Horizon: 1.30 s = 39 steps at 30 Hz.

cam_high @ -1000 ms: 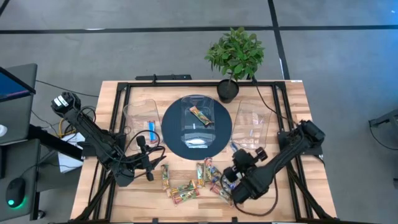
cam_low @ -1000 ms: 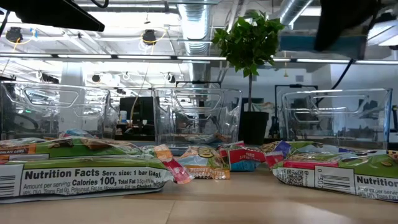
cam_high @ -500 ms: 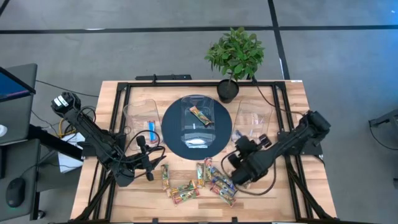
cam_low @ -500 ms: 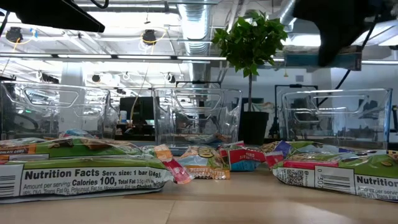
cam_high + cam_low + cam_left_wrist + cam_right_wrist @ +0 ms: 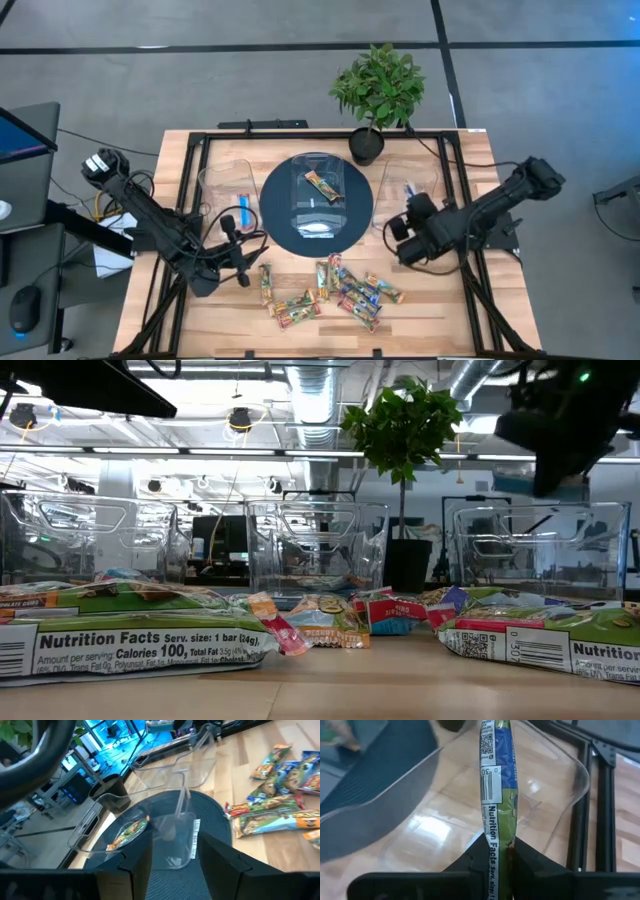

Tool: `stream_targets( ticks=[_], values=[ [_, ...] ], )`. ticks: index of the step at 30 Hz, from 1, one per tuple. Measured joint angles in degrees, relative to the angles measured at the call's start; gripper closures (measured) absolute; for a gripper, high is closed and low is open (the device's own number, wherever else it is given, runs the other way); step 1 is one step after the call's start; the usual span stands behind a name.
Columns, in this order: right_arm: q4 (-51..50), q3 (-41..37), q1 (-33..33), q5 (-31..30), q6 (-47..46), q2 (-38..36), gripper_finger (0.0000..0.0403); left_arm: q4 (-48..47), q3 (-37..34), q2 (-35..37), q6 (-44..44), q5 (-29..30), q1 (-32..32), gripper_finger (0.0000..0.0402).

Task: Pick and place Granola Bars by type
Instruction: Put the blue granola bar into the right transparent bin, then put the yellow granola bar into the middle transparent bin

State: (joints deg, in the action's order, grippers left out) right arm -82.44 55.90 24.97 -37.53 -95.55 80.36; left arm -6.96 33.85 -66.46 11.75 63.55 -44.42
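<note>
Several granola bars [image 5: 325, 290] lie in a loose pile near the table's near edge and fill the foreground of the low view [image 5: 130, 630]. Three clear tubs stand in a row. The left tub [image 5: 215, 185] holds a blue bar [image 5: 245, 210]. The middle tub [image 5: 340, 170] holds an orange-brown bar [image 5: 322, 186]. My right gripper [image 5: 403, 205] hangs over the right tub [image 5: 425, 190], shut on a green-and-blue bar [image 5: 497, 780]. My left gripper [image 5: 237, 250] waits open, left of the pile, facing the middle tub [image 5: 175, 865]. My right gripper pinches one end of the green-and-blue bar [image 5: 498, 842] between its two fingers [image 5: 525, 855]. The fingers lie along the bar and slant down from the table's near right side. The bar is lifted clear and sticks out past the fingertips over the right tub's open top.
The middle tub stands on a dark round mat [image 5: 275, 215]. A potted plant [image 5: 378, 90] stands at the far edge behind the tubs. A black frame [image 5: 455, 180] runs along the table's sides. Bare wood lies right of the pile.
My right gripper has moved from above the right end of the pile toward the far right, ending over the right tub with the bar in its fingers. A bar that the arm hid now shows at the pile's right end. The left arm has stayed still.
</note>
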Motion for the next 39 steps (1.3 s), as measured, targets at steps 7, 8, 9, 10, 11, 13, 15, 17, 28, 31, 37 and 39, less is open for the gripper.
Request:
stream_targets(
  ticks=[7,8,9,10,11,13,15,17,28,31,37,39],
  values=[
    [1.1,-0.7,-7.9,0.1,2.6,-0.8,0.0357,0.0,0.0,0.0,0.6,-1.3,2.1,0.0250],
    [1.2,-0.7,-9.3,0.1,3.4,-0.4,0.0355,0.0,0.0,0.0,0.6,-1.6,2.2,0.0250],
    [1.4,-0.7,-10.6,0.1,4.3,0.0,0.0353,0.0,0.0,0.0,0.7,-1.8,2.3,0.0250],
    [1.8,-0.7,-12.0,0.1,5.2,0.5,0.0351,0.0,0.0,0.0,0.7,-1.8,2.4,0.0250],
    [1.8,-0.7,-13.3,0.1,5.9,0.9,0.0349,0.0,0.0,0.0,0.7,-1.8,2.4,0.0250],
    [2.3,-0.7,-15.8,0.2,7.9,2.1,0.0345,0.0,0.0,0.0,0.8,-1.8,2.4,0.0250],
    [3.1,-0.7,-18.1,1.2,9.5,3.4,0.0339,0.0,0.0,0.0,0.9,-1.8,2.4,0.0250],
    [3.5,-0.7,-19.9,2.5,11.0,4.8,0.0331,-0.1,0.0,0.0,0.9,-1.8,2.4,0.0250],
    [6.2,-0.7,-20.5,4.0,16.2,7.3,0.0250,-0.2,0.0,0.0,0.9,-1.8,2.4,0.0250],
    [6.9,-0.2,-17.5,3.8,17.5,5.5,0.0233,-0.1,0.0,0.0,0.9,-1.8,2.4,0.0250],
    [7.0,3.9,-7.0,-0.8,17.6,2.6,0.0219,-0.1,0.0,0.0,0.8,-4.8,2.4,0.0250],
    [7.7,5.2,-2.6,-3.6,17.6,2.1,0.0219,-0.1,0.0,0.0,0.8,-7.2,2.4,0.0250]
  ],
)
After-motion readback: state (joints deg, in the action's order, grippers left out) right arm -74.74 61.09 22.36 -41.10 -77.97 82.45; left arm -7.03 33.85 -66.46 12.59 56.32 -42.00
